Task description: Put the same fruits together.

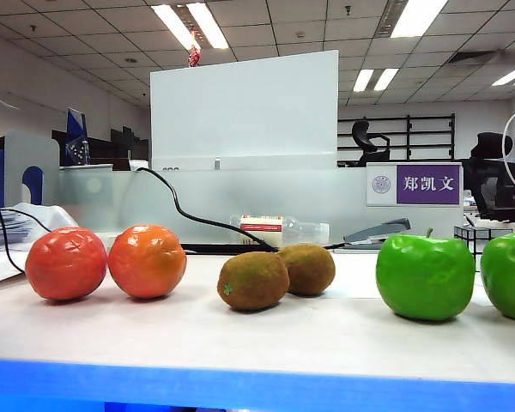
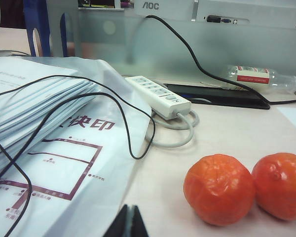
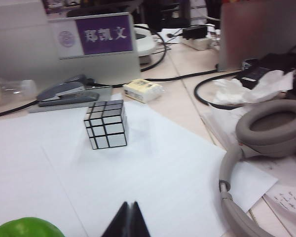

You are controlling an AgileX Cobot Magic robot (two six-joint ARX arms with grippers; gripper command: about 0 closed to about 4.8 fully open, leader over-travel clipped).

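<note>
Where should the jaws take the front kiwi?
Across the front kiwi's short middle, coming from above. It lies on its side, long axis level, and the rear kiwi touches its right end, so gripping end to end looks blocked.

exterior: we sit low at the tabletop (image 1: pixel 266 339) edge, facing the fruit row
left wrist: shares oranges (image 2: pixel 219 189)
right wrist: shares an apple (image 3: pixel 24 227)

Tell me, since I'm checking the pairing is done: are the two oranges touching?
Touching. The left wrist view shows the near orange pressed against the other orange with no table visible between them.
</note>
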